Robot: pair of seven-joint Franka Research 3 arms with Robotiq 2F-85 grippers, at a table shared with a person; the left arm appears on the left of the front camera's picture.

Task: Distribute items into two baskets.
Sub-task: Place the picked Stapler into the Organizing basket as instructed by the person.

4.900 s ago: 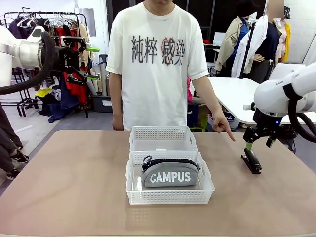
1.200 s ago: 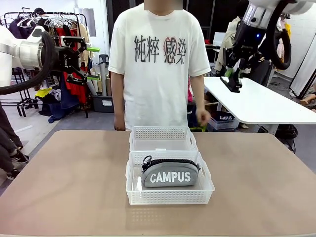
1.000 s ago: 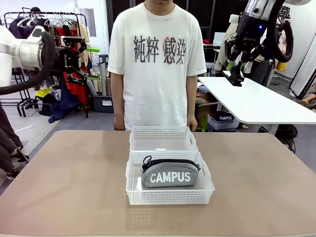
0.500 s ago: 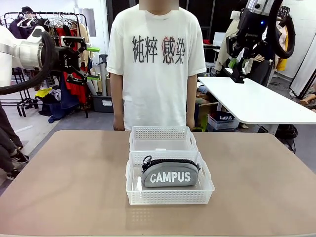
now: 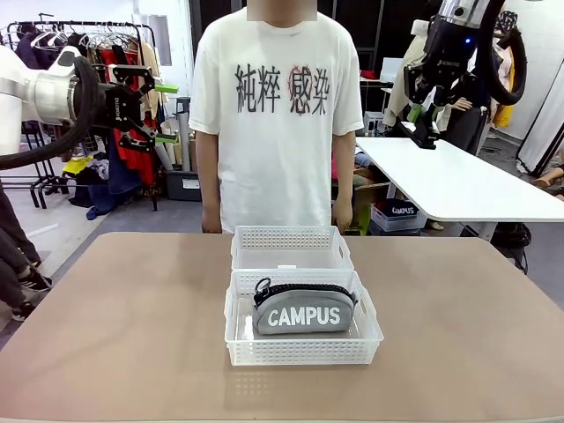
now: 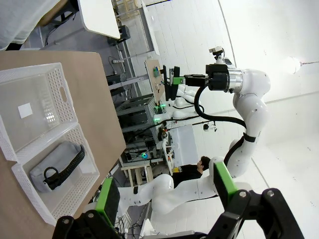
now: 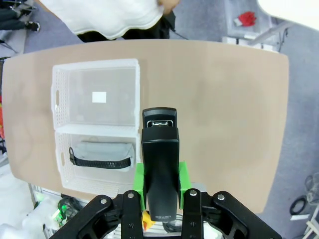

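The right gripper (image 5: 419, 126) is hanging high above the table's (image 5: 132, 335) far right, clamping the black stapler (image 7: 159, 164) between its green pads (image 7: 183, 178). Down on the table, the grey CAMPUS pouch (image 5: 302, 310) is sitting in the near basket (image 5: 236, 348), while the far basket (image 5: 291, 236) is touching it, just in front of the person (image 5: 278, 115). The left gripper (image 5: 160, 113) is hovering high at the left, jaws spread wide, gripping nothing.
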